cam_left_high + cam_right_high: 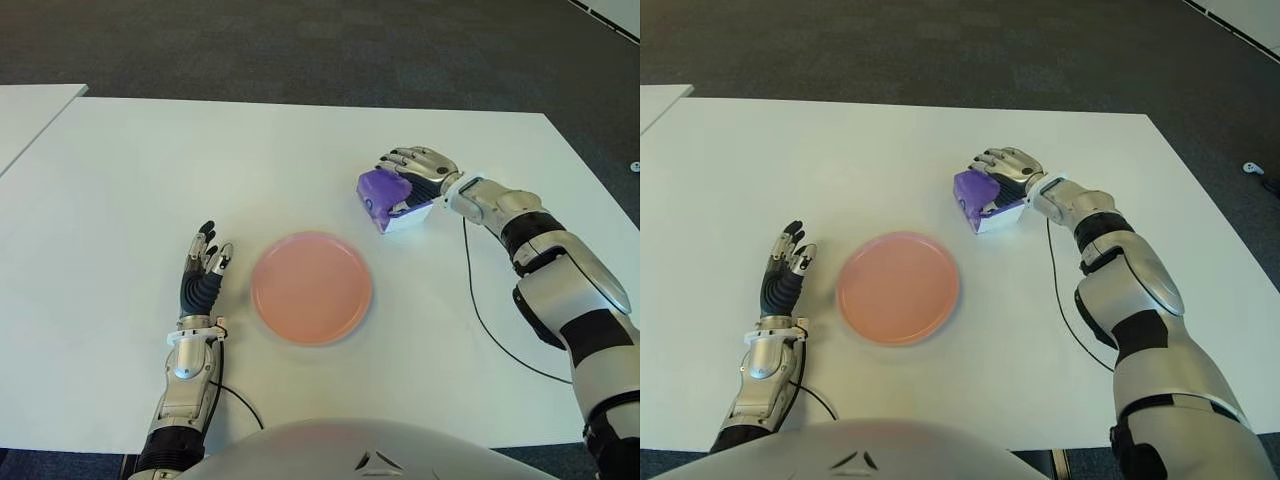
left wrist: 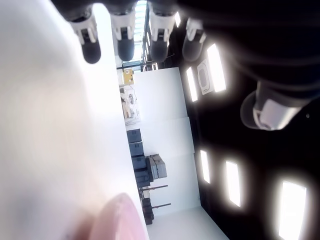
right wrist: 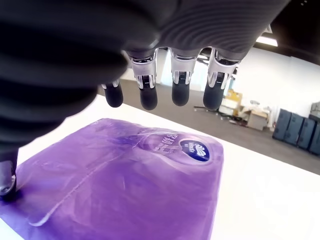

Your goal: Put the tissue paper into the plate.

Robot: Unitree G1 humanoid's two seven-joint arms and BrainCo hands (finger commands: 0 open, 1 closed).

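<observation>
Writing on the tissue pack (image 3: 125,190) is hard to read: the right wrist view shows a small dark blue oval badge with white lettering near one corner and a line of pale script beside it, but neither can be made out. The pack itself is a soft purple plastic packet, glossy and a little wrinkled, with a seam running across its upper face; in the eye views a white edge shows along its underside.

It lies on the white table (image 1: 150,170), beyond the pink plate (image 1: 311,288) and toward the robot's right, well apart from the plate's rim. The plate is round, shallow and holds nothing.

The right hand (image 1: 415,172) is over the pack, palm down. Its four fingers (image 3: 180,92) hang straight above the purple wrapper with a clear gap beneath the tips, spread slightly from one another, while the thumb tip touches the pack's near edge. The grasp is not closed.

The left hand (image 1: 203,270) shows just left of the plate, fingers extended and loosely apart, holding nothing.
</observation>
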